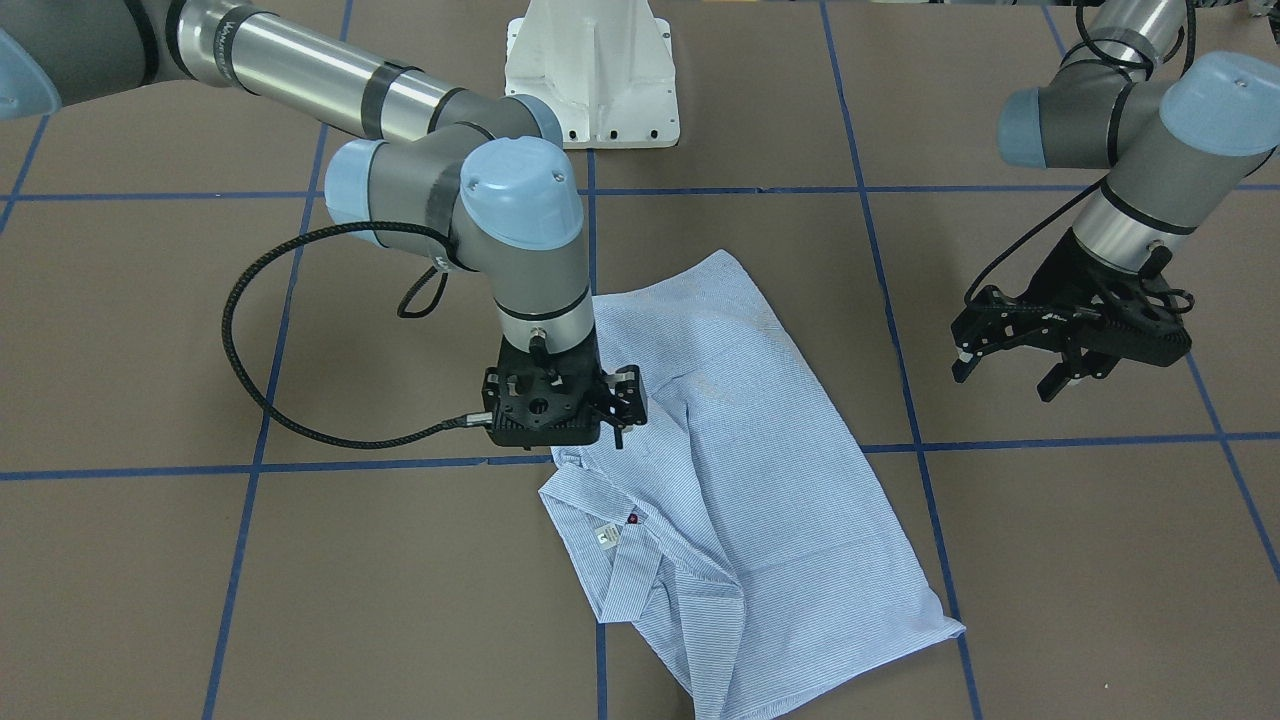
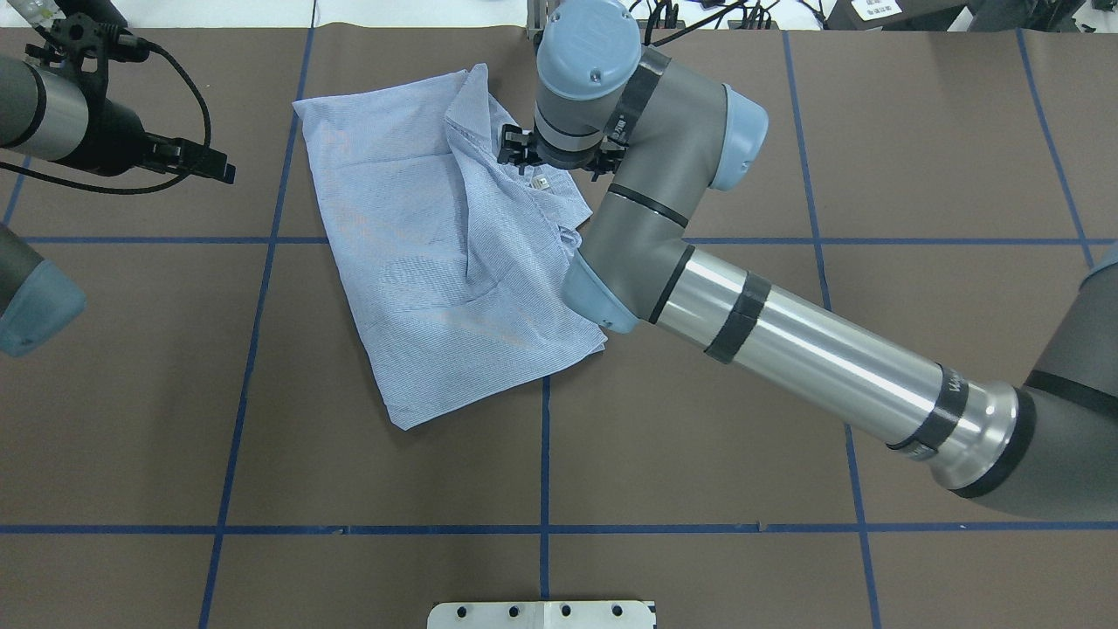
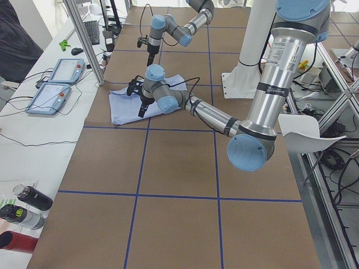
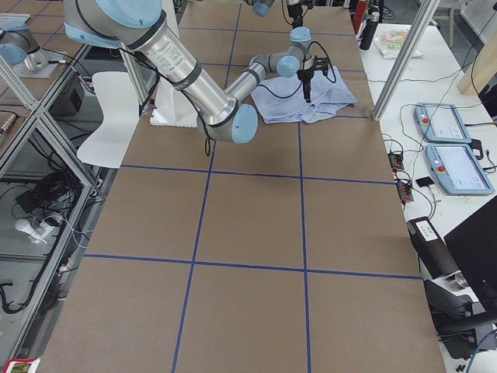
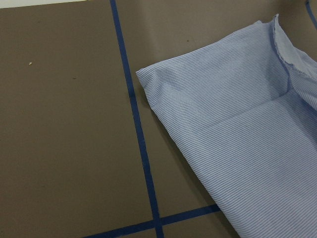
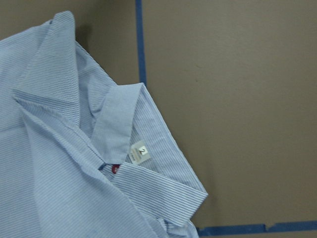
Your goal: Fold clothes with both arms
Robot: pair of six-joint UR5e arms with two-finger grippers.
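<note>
"Starting with the biggest item: what do you log?"

"From my remote desk I log a brown table (image 2: 786, 288) crossed by blue tape lines (image 2: 545, 454). Next in size, the right arm (image 2: 812, 349) reaches across the table from the robot's right side to the garment. The left arm (image 1: 1150, 120) stands off on the robot's left."

"Location of the garment?"

"The shirt (image 2: 419, 262), light blue with fine white stripes, lies on the table as a rough folded oblong, set at a slant to the tape grid. Its collar end is on the side far from the robot's base, toward the robot's right. A plain corner lies nearer the base."

"Condition of the grippers?"

"The left gripper (image 1: 1005, 375) hangs in the air over bare table, well apart from the shirt. Its jaws are spread with nothing between them. The right gripper (image 1: 618, 410) points straight down over the collar end. Its jaws are spread, and it does not touch the cloth."

"Small items?"

"The collar (image 6: 158, 191) lies rumpled and partly turned up. Inside the neckband I read a white size label (image 6: 140, 152) marked 2. Just beside it sits one dark red button (image 6: 115, 168)."
</note>
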